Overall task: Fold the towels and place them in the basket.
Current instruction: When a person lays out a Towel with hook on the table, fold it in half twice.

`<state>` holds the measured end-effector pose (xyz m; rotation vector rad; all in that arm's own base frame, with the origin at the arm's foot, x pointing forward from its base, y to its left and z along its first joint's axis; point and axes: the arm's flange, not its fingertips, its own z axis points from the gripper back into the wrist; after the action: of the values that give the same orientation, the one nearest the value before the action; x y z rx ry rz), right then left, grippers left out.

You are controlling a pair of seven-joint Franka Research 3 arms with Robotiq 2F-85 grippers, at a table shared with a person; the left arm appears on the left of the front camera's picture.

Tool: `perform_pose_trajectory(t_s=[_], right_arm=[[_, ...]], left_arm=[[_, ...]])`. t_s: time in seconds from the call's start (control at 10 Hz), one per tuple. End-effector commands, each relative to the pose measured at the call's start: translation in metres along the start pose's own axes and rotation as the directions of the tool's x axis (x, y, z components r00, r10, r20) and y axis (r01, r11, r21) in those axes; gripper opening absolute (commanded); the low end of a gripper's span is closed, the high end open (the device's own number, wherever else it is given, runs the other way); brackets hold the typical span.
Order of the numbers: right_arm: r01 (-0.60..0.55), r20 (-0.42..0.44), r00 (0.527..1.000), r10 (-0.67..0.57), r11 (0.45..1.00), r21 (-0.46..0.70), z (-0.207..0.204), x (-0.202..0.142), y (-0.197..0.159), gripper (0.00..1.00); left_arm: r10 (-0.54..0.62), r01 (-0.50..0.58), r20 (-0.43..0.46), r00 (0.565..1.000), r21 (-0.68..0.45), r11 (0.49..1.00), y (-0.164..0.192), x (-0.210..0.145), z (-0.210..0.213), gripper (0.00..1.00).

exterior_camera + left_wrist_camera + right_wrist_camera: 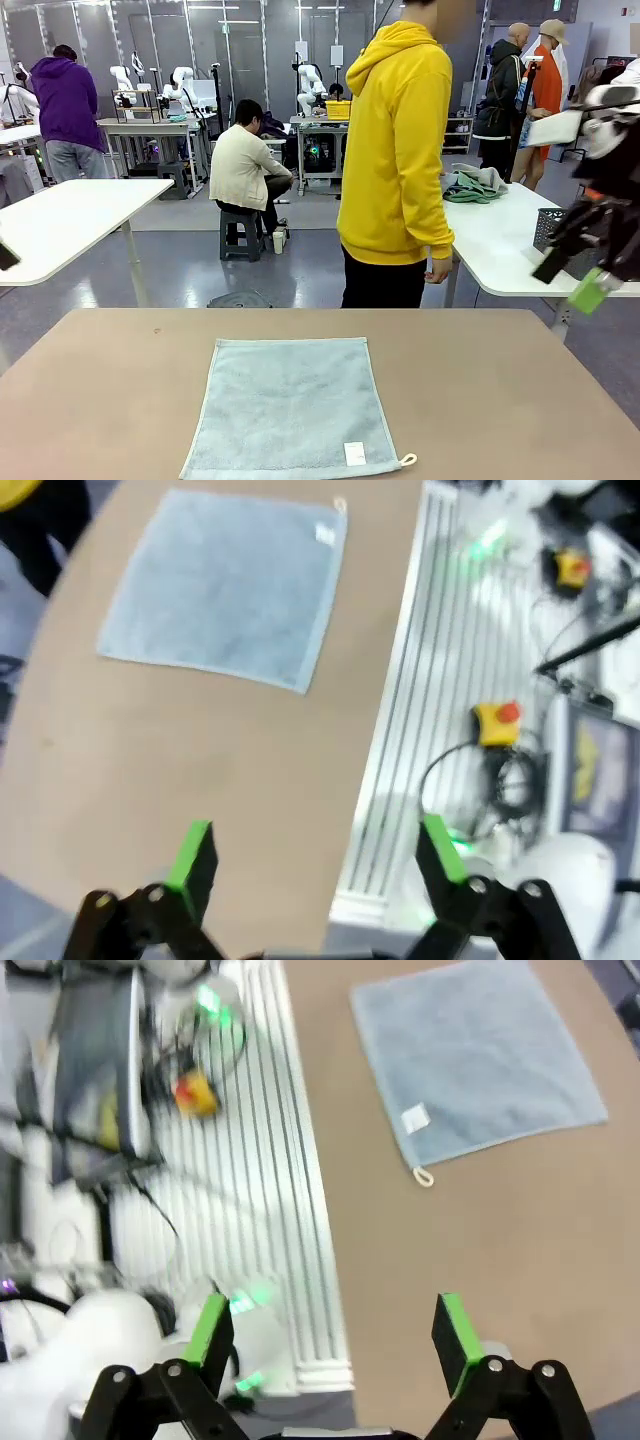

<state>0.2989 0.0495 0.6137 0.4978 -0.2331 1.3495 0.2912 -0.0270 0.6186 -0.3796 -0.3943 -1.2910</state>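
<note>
Beyond the far edge of our tan counter point(110, 390) a person point(398, 150) in a yellow hoodie stands in the busy workshop, just beside a white counter point(500, 250) on the right. On the tan counter the pale grey-blue towel point(290, 405) lies spread flat and unfolded, its white label point(354, 453) and corner loop point(407, 460) at the near right corner. We see a crumpled sea-green towel point(470, 190) heaped on the white counter. The dark basket point(547, 228) sits on that same counter too, partly behind our blurred right arm point(610, 190). Our left pincer point(316, 852) hangs over the tan counter's edge with its fingers wide apart, holding nothing. Our right pincer point(333, 1325) is likewise spread and empty, well apart from the flat towel.
</note>
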Motion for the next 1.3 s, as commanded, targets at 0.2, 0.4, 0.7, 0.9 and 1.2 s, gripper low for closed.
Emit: perform_pose_trajectory(t_s=[0.2, 0.4, 0.7, 0.9, 1.2], right_arm=[[-0.133, -0.136, 0.984, 0.119, 0.986, -0.098, -0.072, 0.029, 0.013, 1.00], [-0.137, -0.153, 0.982, 0.107, 0.970, -0.201, -0.107, 0.035, 0.011, 1.00], [-0.121, -0.143, 0.986, 0.088, 0.963, -0.243, -0.151, 0.030, 0.001, 1.00], [-0.110, -0.142, 0.987, 0.076, 0.961, -0.253, -0.167, 0.024, 0.001, 1.00], [-0.133, -0.138, 0.985, 0.102, 0.961, -0.241, -0.151, 0.036, -0.006, 1.00]], left_arm=[[-0.203, 0.227, -0.208, 0.957, 0.102, 0.968, -0.036, 0.022, -0.083, 1.00], [-0.212, 0.235, -0.233, 0.949, 0.077, 0.969, -0.040, 0.026, -0.113, 1.00], [-0.210, 0.222, -0.229, 0.950, 0.028, 0.975, -0.042, 0.020, -0.146, 1.00], [-0.186, 0.194, -0.184, 0.965, 0.028, 0.981, -0.040, 0.015, -0.154, 1.00], [-0.216, 0.223, -0.223, 0.951, 0.004, 0.975, -0.040, 0.030, -0.138, 1.00]])
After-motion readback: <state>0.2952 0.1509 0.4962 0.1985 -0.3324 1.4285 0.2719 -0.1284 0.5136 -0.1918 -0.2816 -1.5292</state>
